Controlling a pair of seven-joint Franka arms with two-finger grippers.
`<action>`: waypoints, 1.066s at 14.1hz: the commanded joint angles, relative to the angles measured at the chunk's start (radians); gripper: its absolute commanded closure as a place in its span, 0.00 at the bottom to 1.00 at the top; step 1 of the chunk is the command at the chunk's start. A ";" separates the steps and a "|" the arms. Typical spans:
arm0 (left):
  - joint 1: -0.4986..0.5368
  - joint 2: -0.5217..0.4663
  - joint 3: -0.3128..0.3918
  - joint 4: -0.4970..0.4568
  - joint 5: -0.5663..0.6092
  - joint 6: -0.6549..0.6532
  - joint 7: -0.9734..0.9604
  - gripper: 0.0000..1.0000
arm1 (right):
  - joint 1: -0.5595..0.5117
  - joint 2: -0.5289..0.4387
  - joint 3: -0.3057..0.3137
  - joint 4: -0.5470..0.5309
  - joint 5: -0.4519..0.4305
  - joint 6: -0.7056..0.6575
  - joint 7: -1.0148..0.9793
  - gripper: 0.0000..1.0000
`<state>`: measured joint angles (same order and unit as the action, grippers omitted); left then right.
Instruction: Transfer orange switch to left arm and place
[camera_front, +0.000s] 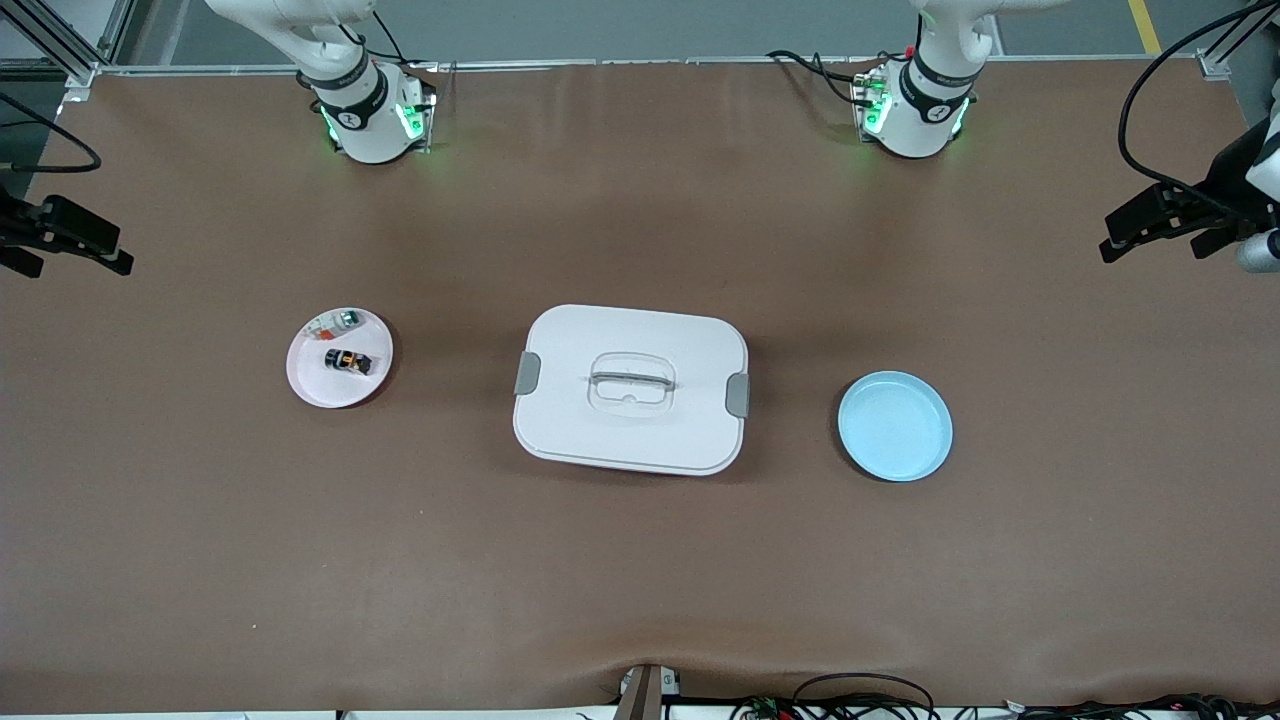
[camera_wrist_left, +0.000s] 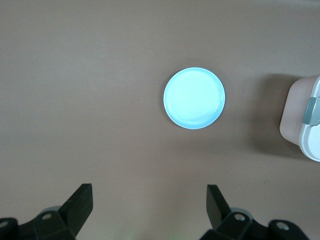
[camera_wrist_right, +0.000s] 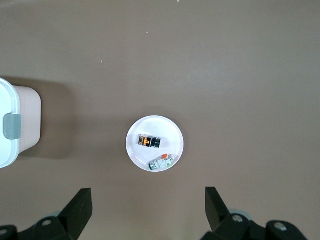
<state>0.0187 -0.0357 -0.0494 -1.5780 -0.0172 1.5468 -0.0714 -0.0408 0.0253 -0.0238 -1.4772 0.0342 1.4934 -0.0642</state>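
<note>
The orange switch (camera_front: 348, 360) (camera_wrist_right: 149, 141), a tiny black cylinder with an orange end, lies on the pink plate (camera_front: 305, 385) (camera_wrist_right: 170, 131) toward the right arm's end of the table. The white box (camera_front: 630, 335) (camera_wrist_left: 302, 135) (camera_wrist_right: 10, 100) with grey clips stands at the table's middle. My right gripper (camera_wrist_right: 148, 192) hangs high over bare table beside the pink plate, open and holding nothing. High over bare table beside the blue plate (camera_front: 895, 425) (camera_wrist_left: 194, 98) hangs my left gripper (camera_wrist_left: 149, 192), also open and holding nothing. Both hands show in the front view.
A small white part (camera_front: 335, 321) (camera_wrist_right: 161, 162) with green and orange bits shares the pink plate. The blue plate has nothing on it. My black grippers jut in at both ends of the table. Cables (camera_front: 860, 695) lie along the edge nearest the front camera.
</note>
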 joint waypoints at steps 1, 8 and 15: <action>0.000 0.008 0.003 0.019 -0.003 -0.017 0.012 0.00 | -0.001 -0.008 0.002 0.006 -0.005 -0.015 0.021 0.00; 0.001 0.010 0.003 0.019 -0.003 -0.017 0.012 0.00 | -0.014 0.022 -0.001 0.006 0.003 0.005 -0.008 0.00; 0.001 0.014 0.003 0.019 -0.003 -0.017 0.015 0.00 | -0.019 0.122 0.001 0.006 -0.022 0.028 -0.045 0.00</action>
<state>0.0191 -0.0308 -0.0492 -1.5780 -0.0172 1.5467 -0.0714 -0.0460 0.1374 -0.0272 -1.4866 0.0218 1.5174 -0.0939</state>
